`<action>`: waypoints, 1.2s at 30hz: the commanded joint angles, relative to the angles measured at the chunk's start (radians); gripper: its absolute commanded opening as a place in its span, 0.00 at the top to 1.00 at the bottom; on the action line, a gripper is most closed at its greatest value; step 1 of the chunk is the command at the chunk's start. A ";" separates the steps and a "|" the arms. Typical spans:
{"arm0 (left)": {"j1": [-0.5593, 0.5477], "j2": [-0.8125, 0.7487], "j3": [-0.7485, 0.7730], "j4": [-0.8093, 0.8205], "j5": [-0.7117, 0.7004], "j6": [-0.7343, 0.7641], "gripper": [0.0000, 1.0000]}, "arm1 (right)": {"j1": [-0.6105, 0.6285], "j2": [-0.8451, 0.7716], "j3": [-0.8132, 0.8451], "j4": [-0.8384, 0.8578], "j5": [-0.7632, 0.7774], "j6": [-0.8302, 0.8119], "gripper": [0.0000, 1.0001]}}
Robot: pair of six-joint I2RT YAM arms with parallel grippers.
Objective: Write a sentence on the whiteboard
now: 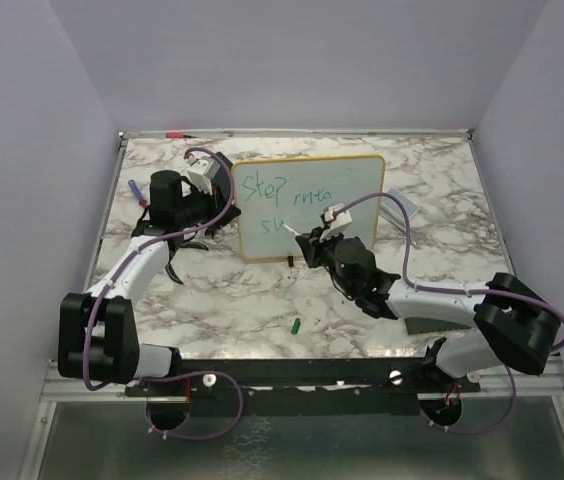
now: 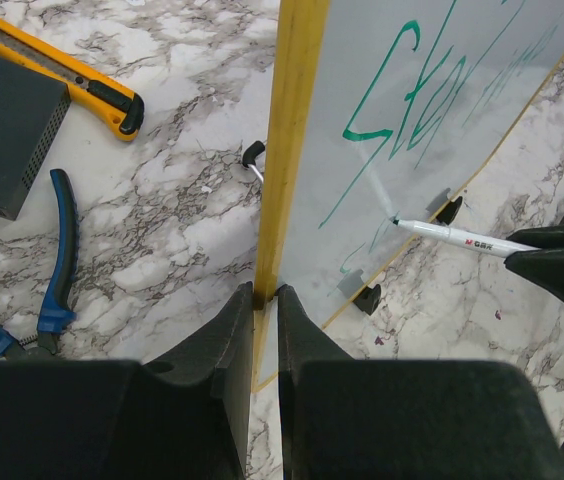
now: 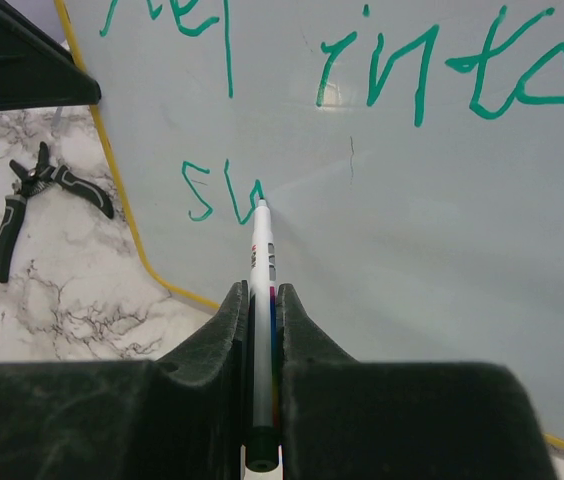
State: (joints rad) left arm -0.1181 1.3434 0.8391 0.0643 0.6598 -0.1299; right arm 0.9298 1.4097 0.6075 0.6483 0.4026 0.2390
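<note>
The whiteboard (image 1: 307,205) stands on its feet at the middle of the marble table (image 1: 212,300), its yellow left edge pinched between the narrowly closed fingers of the left gripper (image 2: 265,298). In front of the board, the right gripper (image 3: 262,300) clamps a white marker (image 3: 261,250), tip touching the writing surface. The sentence (image 3: 462,75), in green, reads "Step into" with "su" beneath. A green cap (image 1: 296,325) lies in front of the board, pliers (image 3: 37,200) off its left edge
</note>
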 commanded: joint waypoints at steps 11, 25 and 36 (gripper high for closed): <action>-0.001 -0.040 -0.002 0.024 -0.012 0.000 1.00 | 0.001 -0.001 -0.048 -0.029 0.004 0.049 0.99; -0.001 -0.041 -0.003 0.024 -0.023 0.000 1.00 | 0.003 -0.171 -0.113 0.014 -0.032 -0.024 0.99; -0.001 -0.043 -0.004 0.025 -0.020 0.000 1.00 | 0.001 -0.154 -0.085 -0.005 0.047 -0.028 0.99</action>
State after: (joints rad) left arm -0.1184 1.3334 0.8349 0.0639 0.6556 -0.1299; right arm 0.9298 1.2343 0.5064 0.6270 0.4118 0.2234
